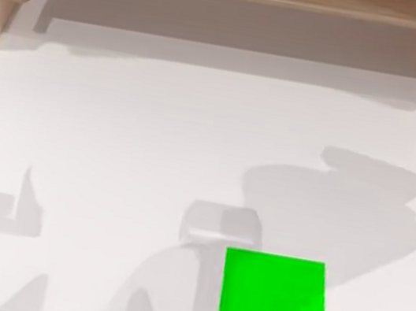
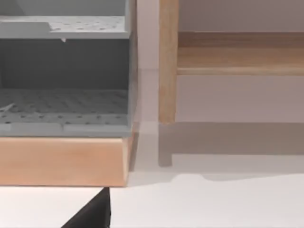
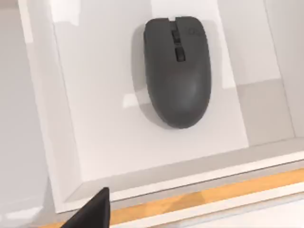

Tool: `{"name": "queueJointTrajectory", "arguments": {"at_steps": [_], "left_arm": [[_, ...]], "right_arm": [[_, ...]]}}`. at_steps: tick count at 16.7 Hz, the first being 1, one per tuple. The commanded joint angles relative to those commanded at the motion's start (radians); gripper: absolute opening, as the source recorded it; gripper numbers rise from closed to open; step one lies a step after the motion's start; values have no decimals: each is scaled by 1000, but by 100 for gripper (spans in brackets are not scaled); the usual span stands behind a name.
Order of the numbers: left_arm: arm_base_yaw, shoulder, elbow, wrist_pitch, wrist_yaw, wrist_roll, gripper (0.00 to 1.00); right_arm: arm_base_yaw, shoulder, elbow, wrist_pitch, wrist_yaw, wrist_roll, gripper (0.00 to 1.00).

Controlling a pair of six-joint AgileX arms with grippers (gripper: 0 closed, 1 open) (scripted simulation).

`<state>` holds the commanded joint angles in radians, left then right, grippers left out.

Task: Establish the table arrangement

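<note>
Above a white recessed tray [image 3: 61, 118], hanging with the right gripper [image 3: 92, 211] and looking down on a dark grey mouse [image 3: 176, 71] lying flat inside, touching nothing yet. Not telling from this view whether released or clenched, and likewise for the left gripper [image 2: 92, 213], idling low over the table [image 1: 117, 124] at its left side, facing a grey perforated rack [image 2: 64, 99] on a wooden base and a light wooden frame [image 2: 167, 61]. Probably heading for a pick of the mouse, with the green pad [image 1: 274, 304] lying bare on the table, right of middle near the top view's lower edge, as the likely spot. Doing it well, judging from here: centring over the mouse's body, aligning across its narrower width rather than along its length, descending straight, keeping clear of the tray walls, closing gently on the smooth curved shell to avoid squeezing it out.
</note>
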<state>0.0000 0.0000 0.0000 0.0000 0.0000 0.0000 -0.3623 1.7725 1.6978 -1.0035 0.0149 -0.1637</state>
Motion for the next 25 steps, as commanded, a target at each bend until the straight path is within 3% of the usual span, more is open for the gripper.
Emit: {"name": "queueJointTrajectory", "arguments": {"at_steps": [5, 10, 25], "left_arm": [[0, 0, 0, 0, 0, 0, 100], [0, 0, 0, 0, 0, 0, 100], [0, 0, 0, 0, 0, 0, 100]], "right_arm": [[-20, 506, 441, -202, -9, -65, 100], [-12, 769, 675, -294, -32, -106, 100], [-14, 800, 691, -284, -41, -118, 100]]}}
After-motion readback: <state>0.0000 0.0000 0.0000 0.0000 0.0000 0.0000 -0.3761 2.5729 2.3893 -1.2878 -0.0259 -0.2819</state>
